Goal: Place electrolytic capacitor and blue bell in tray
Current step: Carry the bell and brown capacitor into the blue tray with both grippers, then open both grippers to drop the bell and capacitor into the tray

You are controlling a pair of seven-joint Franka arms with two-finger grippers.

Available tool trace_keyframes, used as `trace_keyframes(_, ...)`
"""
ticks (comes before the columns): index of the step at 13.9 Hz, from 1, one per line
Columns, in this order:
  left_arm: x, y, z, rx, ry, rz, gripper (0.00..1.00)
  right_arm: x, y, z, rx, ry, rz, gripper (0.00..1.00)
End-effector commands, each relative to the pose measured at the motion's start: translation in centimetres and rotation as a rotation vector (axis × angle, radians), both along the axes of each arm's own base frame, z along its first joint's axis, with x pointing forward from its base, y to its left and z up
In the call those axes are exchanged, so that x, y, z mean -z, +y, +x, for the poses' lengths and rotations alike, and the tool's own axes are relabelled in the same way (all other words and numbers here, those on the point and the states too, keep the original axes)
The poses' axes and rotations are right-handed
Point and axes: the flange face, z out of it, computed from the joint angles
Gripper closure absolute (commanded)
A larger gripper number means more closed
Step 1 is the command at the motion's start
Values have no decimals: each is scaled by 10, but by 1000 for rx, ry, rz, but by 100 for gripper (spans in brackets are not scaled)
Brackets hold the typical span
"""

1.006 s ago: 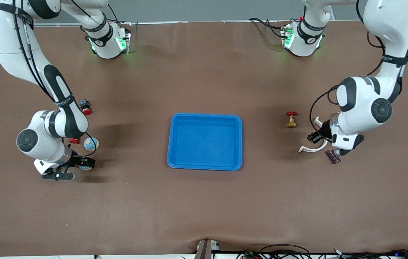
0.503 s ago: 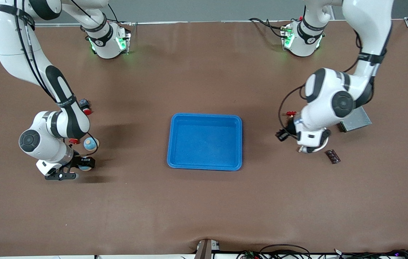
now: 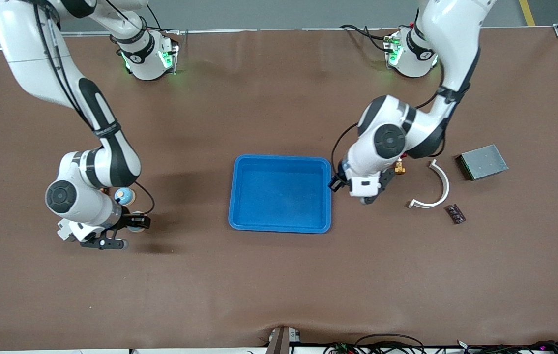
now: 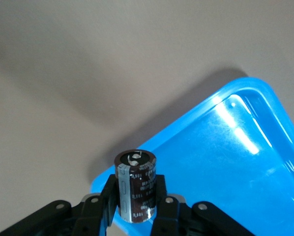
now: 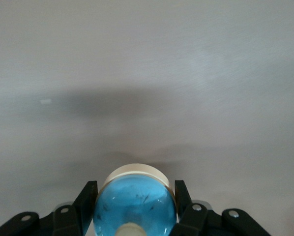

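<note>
We've swung the left gripper [image 4: 135, 209] across to the blue tray's [image 3: 280, 226] rim, fingers clamped on the electrolytic capacitor [image 4: 135, 186], while the right gripper [image 5: 134, 209], pinching the blue bell [image 5: 135, 202], seems just lifted, so both drops look close.

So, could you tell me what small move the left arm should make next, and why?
Probably carry on a little farther over the tray, then lower and open. The left gripper is shut on the capacitor and is over the tray's rim at the left arm's end, not yet over its floor. The right gripper holds the blue bell above bare table.
</note>
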Motion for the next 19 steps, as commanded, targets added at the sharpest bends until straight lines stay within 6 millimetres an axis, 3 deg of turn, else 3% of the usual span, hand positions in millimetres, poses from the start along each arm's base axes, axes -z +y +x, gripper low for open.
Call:
trace_keyframes(1, 30, -32, 10, -49, 0, 40, 100, -16, 67, -16, 124, 10, 6, 100)
trace_keyframes(4, 42, -58, 7, -89, 6, 38, 100, -19, 163, -42, 256, -8, 47, 100)
trace_keyframes(7, 50, -71, -2, -112, 14, 46, 100, -24, 240, -69, 353, -49, 83, 100)
trace_keyframes(9, 59, -77, -10, -124, 28, 56, 100, -30, 276, -77, 412, -55, 102, 100)
trace_keyframes(12, 71, -78, -16, -149, 49, 75, 100, -15, 324, -91, 452, -50, 94, 100)
trace_keyframes(13, 73, -77, -17, -147, 53, 82, 73, -11, 329, -90, 456, -51, 91, 100)
trace_keyframes(15, 75, -72, -16, -139, 49, 100, 0, 2, 328, -86, 449, -57, 74, 100)
trace_keyframes(17, 65, -64, -8, -137, 37, 114, 0, 17, 323, -79, 436, -74, 45, 100)
trace_keyframes(19, 31, -49, 5, -126, 7, 155, 0, 36, 316, -74, 426, -79, 18, 100)
